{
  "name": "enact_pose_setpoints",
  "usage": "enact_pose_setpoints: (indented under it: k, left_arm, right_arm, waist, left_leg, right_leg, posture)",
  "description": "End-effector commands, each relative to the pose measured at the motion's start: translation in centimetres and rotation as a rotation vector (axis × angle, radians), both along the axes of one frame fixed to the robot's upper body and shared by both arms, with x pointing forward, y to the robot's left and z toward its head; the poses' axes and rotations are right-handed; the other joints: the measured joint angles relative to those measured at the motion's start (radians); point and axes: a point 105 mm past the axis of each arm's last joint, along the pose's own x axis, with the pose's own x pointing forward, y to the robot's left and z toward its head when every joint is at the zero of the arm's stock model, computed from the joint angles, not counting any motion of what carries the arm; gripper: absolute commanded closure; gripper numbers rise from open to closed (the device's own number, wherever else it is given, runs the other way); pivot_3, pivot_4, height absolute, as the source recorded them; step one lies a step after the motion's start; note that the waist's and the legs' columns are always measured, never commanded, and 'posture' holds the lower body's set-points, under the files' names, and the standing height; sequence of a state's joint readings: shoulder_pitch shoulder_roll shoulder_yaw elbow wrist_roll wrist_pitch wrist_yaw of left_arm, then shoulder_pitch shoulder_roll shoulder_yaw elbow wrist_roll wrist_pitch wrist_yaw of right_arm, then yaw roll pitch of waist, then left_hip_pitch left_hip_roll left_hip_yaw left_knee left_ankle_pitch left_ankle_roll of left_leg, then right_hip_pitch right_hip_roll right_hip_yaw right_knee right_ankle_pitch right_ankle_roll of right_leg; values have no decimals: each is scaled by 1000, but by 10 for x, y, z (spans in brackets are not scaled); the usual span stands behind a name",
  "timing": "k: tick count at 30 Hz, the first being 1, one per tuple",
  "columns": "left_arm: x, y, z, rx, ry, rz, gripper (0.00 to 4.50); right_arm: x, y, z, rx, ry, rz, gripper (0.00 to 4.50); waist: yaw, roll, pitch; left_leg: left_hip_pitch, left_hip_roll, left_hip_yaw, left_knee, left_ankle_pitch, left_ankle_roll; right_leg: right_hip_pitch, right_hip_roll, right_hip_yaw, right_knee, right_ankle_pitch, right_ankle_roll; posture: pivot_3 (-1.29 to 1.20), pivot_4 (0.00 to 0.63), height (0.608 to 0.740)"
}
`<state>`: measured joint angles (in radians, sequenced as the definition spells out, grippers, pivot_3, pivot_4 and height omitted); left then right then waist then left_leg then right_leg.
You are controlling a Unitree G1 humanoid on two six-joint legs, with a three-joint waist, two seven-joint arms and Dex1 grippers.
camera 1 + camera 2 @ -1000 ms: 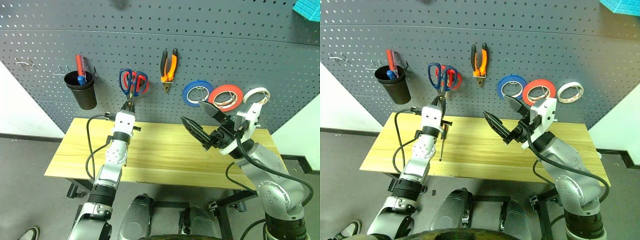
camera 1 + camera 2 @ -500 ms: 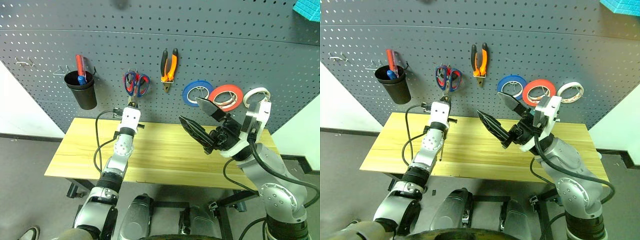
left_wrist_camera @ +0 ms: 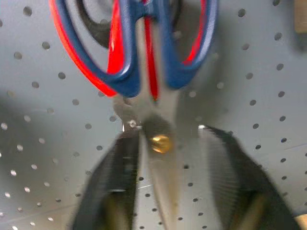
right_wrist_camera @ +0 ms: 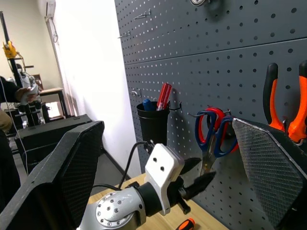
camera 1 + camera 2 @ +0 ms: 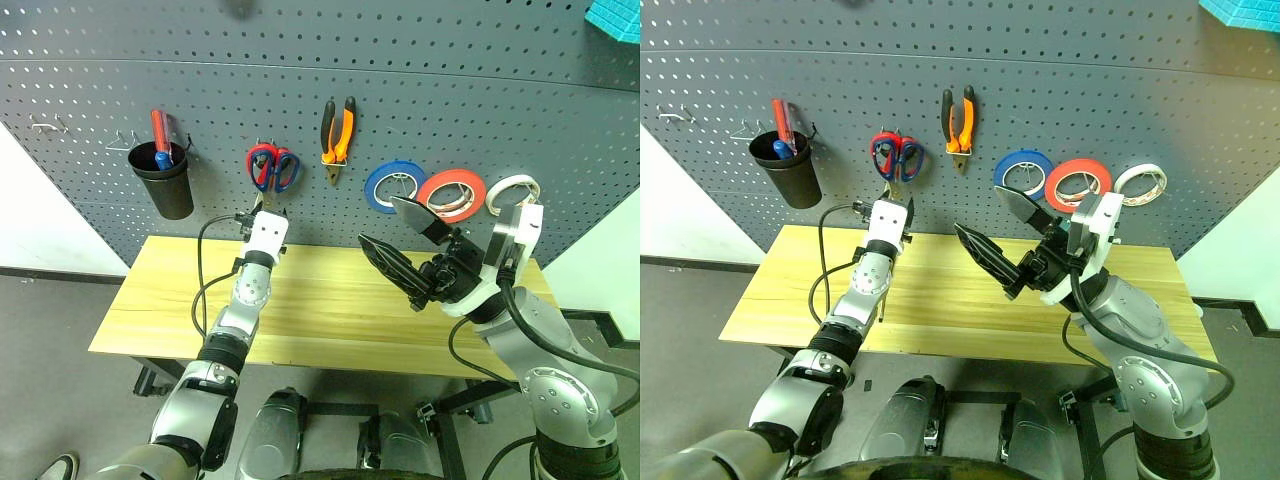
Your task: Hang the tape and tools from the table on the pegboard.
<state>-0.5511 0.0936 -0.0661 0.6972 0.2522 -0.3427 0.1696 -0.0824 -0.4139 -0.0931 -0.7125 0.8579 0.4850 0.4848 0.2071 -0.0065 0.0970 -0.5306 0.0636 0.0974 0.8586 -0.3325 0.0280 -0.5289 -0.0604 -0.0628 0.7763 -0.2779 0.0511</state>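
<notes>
- Pegboard (image 5: 420,90): most of the job looks done. Red tape (image 5: 452,193) on a hook between a blue roll (image 5: 394,184) and a white roll (image 5: 514,190); pliers (image 5: 337,131) hung above and to the right of the scissors.
- Table (image 5: 330,310): nearly bare in the head views. Screwdriver (image 5: 880,300) lying beside the left forearm, orange-and-black handle tip seen in the right wrist view. Judged the one item left to hang.
- Black cup (image 5: 166,180) on the board's left side with a red and a blue handle inside; not task items by the look of it.
- Scissors (image 5: 272,168): dark-blue-handled pair on a hook over a red-handled pair, blades pointing down.
- Left gripper (image 3: 165,158): arm stretched forward to the board, pointing slightly up, fingers parted either side of the scissor blades just below the pivot. Gap visible on both sides, so looks like released, no grip. Judged: scissors hung, pull-back next.
- Right gripper (image 5: 408,245): raised over the table's right half, angled toward the left arm, jaws spread wide, nothing held.
</notes>
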Motion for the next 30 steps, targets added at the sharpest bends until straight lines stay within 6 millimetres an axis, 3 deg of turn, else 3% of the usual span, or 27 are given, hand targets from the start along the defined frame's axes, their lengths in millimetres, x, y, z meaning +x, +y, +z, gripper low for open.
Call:
enact_pose_setpoints:
  k: [1, 4, 14, 20, 25, 30]
  left_arm:
    - [-1, -1, 14, 3, -57, -8, 912]
    - [-4, 4, 6, -29, -19, 7, 31]
    - [-39, 46, 12, -94, 80, 53, 31]
    - [-39, 75, 0, -202, 300, 162, 31]
    - [-26, 64, -27, -248, 599, 157, 31]
    - [-11, 51, -39, -208, 706, 139, 31]
  right_arm:
    - [-3, -2, 8, 4, -46, -1, 0]
    - [-2, -1, 7, 4, -43, 0, 0]
    - [-3, 0, 3, 5, -22, 9, 0]
    - [0, 1, 0, 11, 9, 24, 0]
    - [3, 2, 0, 9, 14, 31, 0]
    - [3, 6, -1, 7, 19, 37, 0]
  waist:
    - [0, 0, 0]
    - [0, 0, 0]
    - [-2, 0, 0]
    - [-2, 1, -2]
    - [1, 0, -2]
    - [-1, 0, -2]
  left_leg:
    - [0, 0, 0, 0, 0, 0]
    - [0, 0, 0, 0, 0, 0]
    - [0, 1, 0, 0, 0, 0]
    - [1, 1, 0, 0, 0, 0]
    - [2, 0, -1, 1, 0, -1]
    - [1, 0, -1, 0, 0, 0]
  right_leg:
    - [0, 0, 0, 0, 0, 0]
    - [0, 0, 0, 0, 0, 0]
    - [0, 0, 0, 2, 0, 0]
    - [1, -1, 0, 1, 0, 0]
    - [1, 0, 0, 2, 0, 0]
    - [1, 0, 0, 1, 0, 0]
  posture:
    - [224, 64, 657]
    - [228, 64, 657]
    - [240, 64, 657]
    - [251, 65, 657]
    - [260, 65, 657]
    - [253, 64, 657]
